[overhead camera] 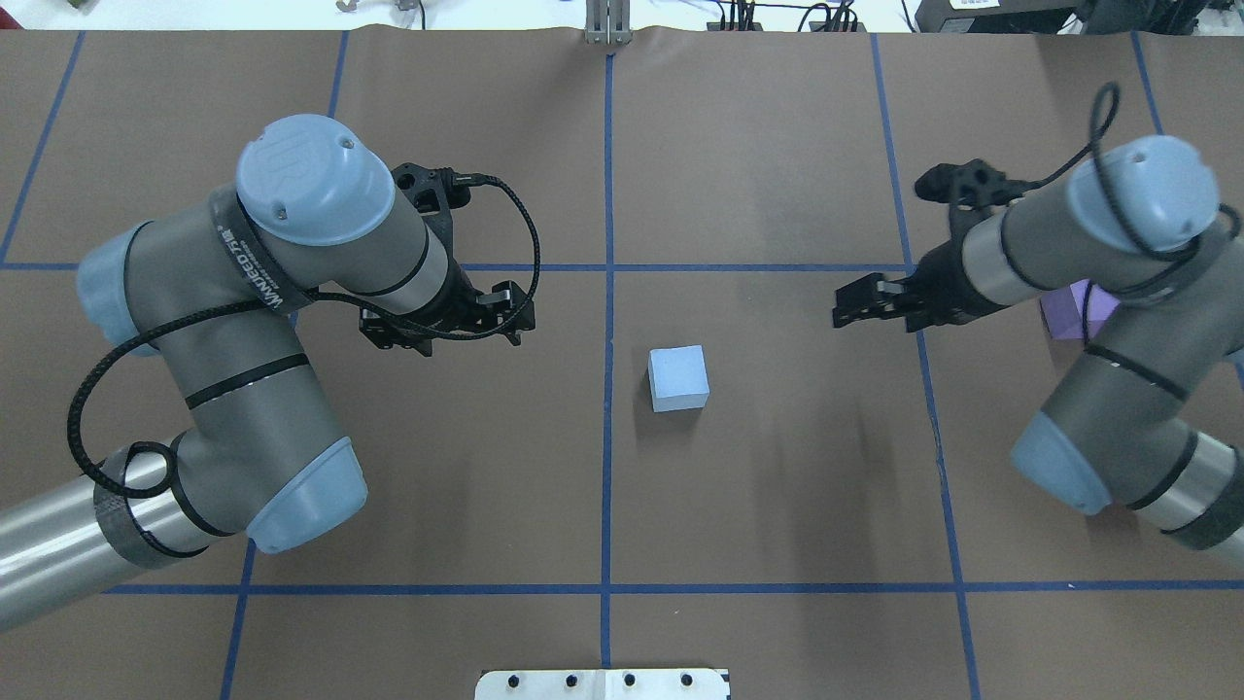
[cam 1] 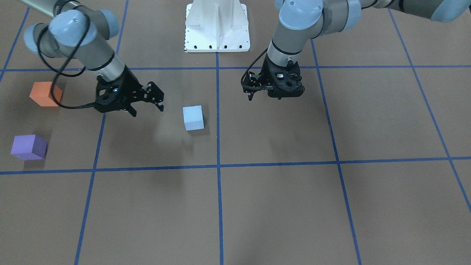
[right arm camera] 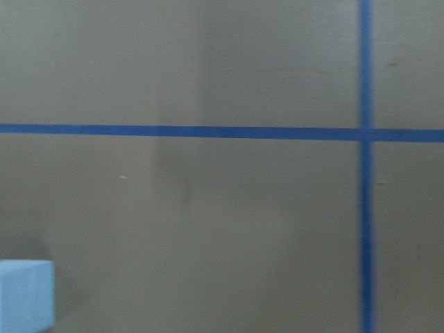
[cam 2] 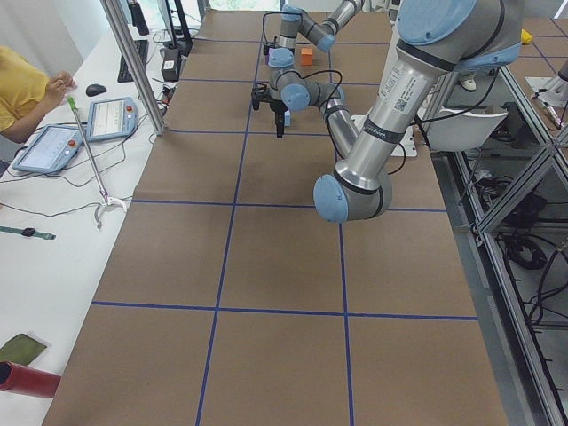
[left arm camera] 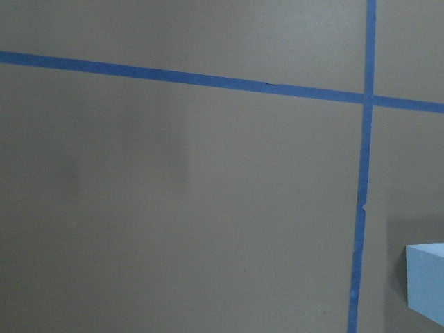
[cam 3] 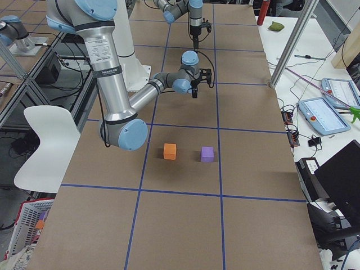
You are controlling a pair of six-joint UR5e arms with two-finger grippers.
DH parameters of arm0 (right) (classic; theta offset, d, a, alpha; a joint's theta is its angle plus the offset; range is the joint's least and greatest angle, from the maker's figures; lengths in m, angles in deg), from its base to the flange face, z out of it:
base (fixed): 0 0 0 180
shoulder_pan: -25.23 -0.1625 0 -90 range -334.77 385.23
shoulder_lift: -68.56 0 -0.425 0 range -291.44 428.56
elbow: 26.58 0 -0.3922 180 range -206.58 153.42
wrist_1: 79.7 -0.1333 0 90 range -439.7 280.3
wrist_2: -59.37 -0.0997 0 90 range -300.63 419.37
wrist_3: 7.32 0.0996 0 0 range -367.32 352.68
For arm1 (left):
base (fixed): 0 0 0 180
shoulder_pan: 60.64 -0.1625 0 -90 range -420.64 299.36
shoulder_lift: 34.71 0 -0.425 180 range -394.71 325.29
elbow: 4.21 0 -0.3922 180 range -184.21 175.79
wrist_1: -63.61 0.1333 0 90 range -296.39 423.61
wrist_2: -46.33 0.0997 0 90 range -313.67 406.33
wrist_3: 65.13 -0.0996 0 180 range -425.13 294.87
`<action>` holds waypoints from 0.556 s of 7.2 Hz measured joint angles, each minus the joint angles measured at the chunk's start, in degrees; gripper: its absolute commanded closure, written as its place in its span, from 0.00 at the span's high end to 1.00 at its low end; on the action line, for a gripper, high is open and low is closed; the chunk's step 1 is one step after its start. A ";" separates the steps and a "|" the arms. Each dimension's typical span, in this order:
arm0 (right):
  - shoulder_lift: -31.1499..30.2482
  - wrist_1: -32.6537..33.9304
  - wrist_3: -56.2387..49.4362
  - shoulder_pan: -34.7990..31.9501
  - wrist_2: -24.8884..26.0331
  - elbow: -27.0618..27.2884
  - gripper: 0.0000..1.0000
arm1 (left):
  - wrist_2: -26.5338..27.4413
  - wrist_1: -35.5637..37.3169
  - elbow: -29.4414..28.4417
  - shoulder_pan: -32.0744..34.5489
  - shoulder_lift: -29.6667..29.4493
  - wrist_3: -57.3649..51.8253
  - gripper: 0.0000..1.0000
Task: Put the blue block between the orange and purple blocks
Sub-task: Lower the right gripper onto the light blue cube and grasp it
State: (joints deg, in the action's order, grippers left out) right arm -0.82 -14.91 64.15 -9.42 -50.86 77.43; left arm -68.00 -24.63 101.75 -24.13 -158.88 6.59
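Pale blue, matte cube: blue block (cam 1: 193, 117).

Location: stands flat on the brown bench (cam 1: 279, 206) near its middle, just to the robot's right of the central tape line (cam 1: 218, 121). It is untouched, lies between the two tools, and is turned slightly against the grid.

Handling (judged): looks like foam or light painted wood. Probably light, stiff enough to keep its shape under a pinch, dull-faced rather than slippery, and not fragile. Best held on two opposite upright faces at about mid-height. The tool should be turned to match the cube's slight rotation, so the pads meet flat faces and not corners.

Destination: orange block (cam 1: 45, 94) and purple block (cam 1: 28, 147), at the robot's right end of the bench, well apart from the blue block. A bare gap lies between them, seemingly wide enough for one more cube.

Right tool (cam 1: 147, 110): fingers spread wide, holding nothing, above the bench between the orange block and the blue block. The nearer candidate for the pickup.

Left tool (overhead camera: 469, 340): fingers apart, empty, on the far side of the tape line.

Markings: white lettering on a black band (overhead camera: 248, 277) round the left arm appears to begin "WANDE"; the rest is not legible. A faint "UR" seems embossed on the blue joint cap (overhead camera: 311, 175). No writing on any block.
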 measured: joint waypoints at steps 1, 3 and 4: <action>3.01 0.07 1.38 2.69 2.57 -1.04 0.93 | -0.78 0.07 0.07 0.69 0.07 0.00 1.00; 7.80 0.12 1.38 4.80 3.92 -5.25 0.93 | -3.17 0.11 0.97 2.56 1.86 -0.07 1.00; 8.91 0.20 0.63 5.11 5.20 -7.06 0.93 | -3.63 0.05 1.72 3.14 3.15 -0.18 1.00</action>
State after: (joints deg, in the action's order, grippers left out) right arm 8.09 -14.72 64.77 -4.31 -45.66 70.37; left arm -71.63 -24.58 103.47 -20.99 -155.72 6.41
